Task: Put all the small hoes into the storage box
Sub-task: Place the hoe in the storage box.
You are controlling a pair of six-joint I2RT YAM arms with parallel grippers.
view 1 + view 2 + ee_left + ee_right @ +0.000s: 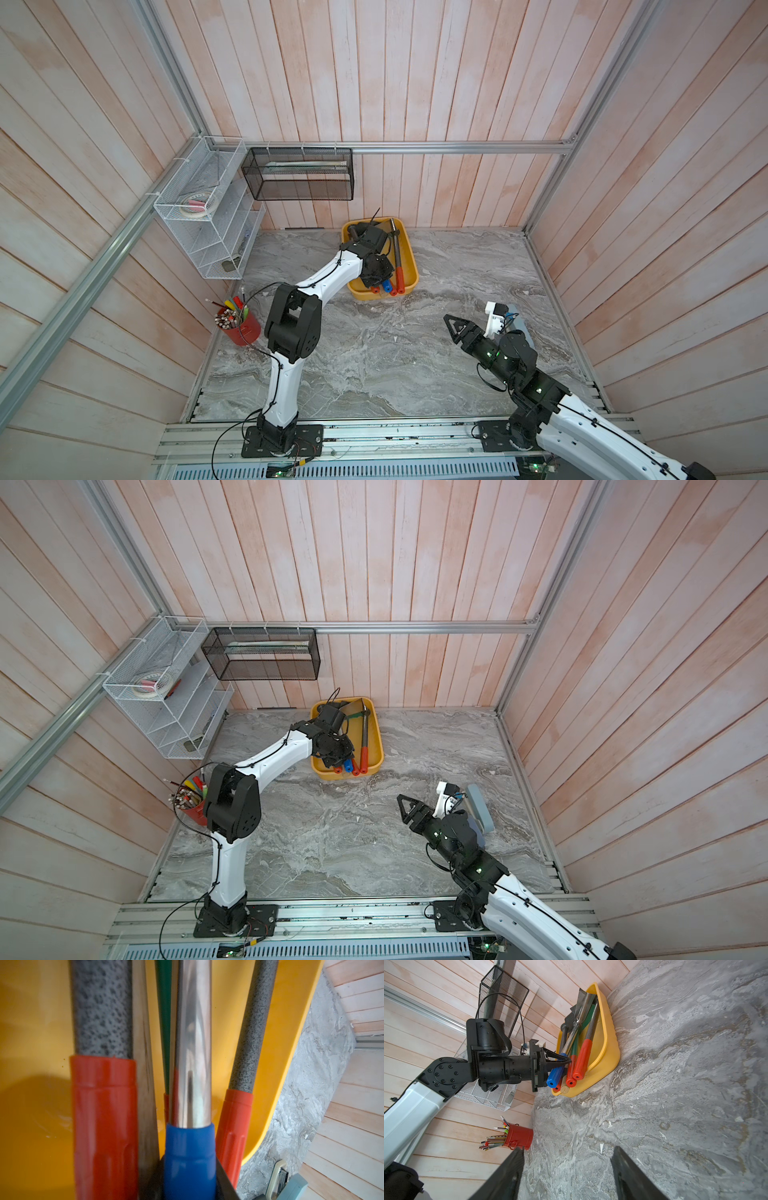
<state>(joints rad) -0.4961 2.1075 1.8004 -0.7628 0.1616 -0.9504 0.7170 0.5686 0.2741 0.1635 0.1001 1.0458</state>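
Observation:
The storage box point(411, 259) point(379, 739) is a shallow yellow tray against the back wall, also seen in the right wrist view point(609, 1047). The small hoe point(387, 286) point(347, 766) has a blue handle and a shiny steel shaft point(193, 1043). It lies slanted in the box with its blade at the far end. My left gripper point(375, 279) point(566, 1060) is shut on the blue handle point(189, 1159), low over the box's near end. My right gripper point(449, 323) point(568, 1148) hovers open and empty over the floor at the right.
Red-handled tools point(400, 279) with speckled grey shafts and a green shaft lie in the box too. A red pencil cup point(242, 329) stands at the left. A black mesh basket point(299, 174) and a white wire rack point(208, 212) hang on the walls. A grey-blue object point(481, 808) lies by the right arm.

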